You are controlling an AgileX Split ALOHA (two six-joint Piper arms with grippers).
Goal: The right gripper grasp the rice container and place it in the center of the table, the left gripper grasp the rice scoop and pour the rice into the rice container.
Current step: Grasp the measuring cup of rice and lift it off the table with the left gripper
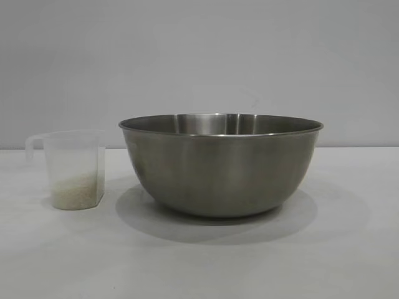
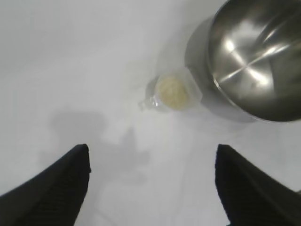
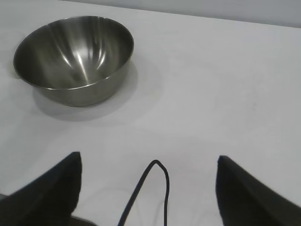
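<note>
The rice container (image 1: 221, 165), a wide steel bowl, stands upright on the white table (image 1: 199, 261) in the exterior view. It also shows in the left wrist view (image 2: 256, 56) and the right wrist view (image 3: 75, 59). The rice scoop (image 1: 73, 169), a translucent cup with a loop handle, stands to its left, apart from it, with a pale layer of rice (image 1: 76, 190) at the bottom; from above it shows too (image 2: 173, 92). My left gripper (image 2: 153, 155) hangs open well above the table, away from the scoop. My right gripper (image 3: 149, 162) is open over bare table, far from the bowl.
A thin black cable (image 3: 148, 188) loops between the right gripper's fingers. A plain grey wall (image 1: 199, 56) stands behind the table. Neither arm appears in the exterior view.
</note>
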